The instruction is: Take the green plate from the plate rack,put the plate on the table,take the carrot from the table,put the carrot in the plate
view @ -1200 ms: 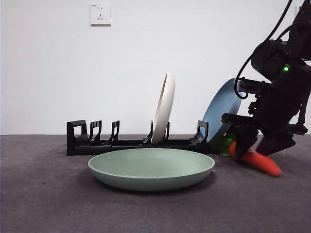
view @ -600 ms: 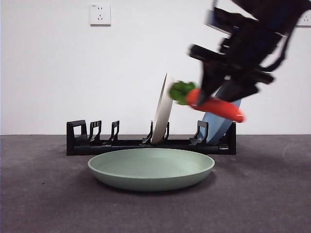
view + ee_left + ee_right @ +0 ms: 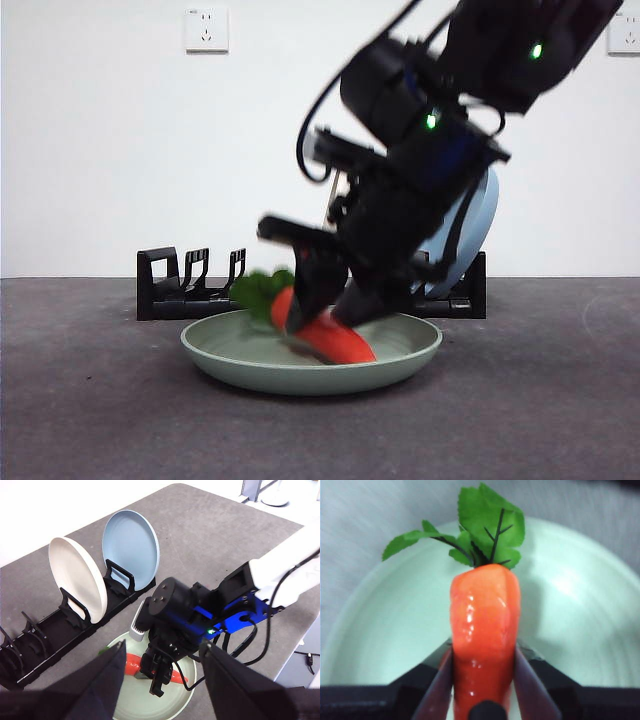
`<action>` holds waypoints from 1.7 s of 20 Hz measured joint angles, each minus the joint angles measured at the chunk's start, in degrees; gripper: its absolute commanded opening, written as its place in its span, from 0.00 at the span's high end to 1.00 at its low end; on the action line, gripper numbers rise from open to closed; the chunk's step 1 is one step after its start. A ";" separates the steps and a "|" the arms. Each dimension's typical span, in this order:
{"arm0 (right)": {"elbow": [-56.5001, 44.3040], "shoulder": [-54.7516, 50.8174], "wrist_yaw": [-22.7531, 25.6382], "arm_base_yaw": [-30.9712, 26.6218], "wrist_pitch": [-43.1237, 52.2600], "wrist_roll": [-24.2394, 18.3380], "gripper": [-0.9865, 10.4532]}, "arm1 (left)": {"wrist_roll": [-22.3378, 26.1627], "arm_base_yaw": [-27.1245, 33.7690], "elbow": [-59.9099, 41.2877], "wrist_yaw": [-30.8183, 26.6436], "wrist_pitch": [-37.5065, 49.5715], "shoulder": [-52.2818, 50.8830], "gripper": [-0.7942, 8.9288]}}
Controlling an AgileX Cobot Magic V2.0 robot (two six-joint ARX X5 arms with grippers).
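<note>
Carrot, pinched by the right gripper, is down on the plate; we should release. Left gripper stands spread.

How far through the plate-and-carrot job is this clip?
Done: the green plate lies flat on the table, out of the plate rack. In hand: the right gripper grips the carrot down on the plate. Left: release it and withdraw. The left gripper waits above.
</note>
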 measured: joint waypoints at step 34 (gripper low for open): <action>0.04 -64.70 -4.96 0.15 -67.71 0.55 0.54 | -0.02 0.00 0.00 10.56 -12.44 0.00 0.66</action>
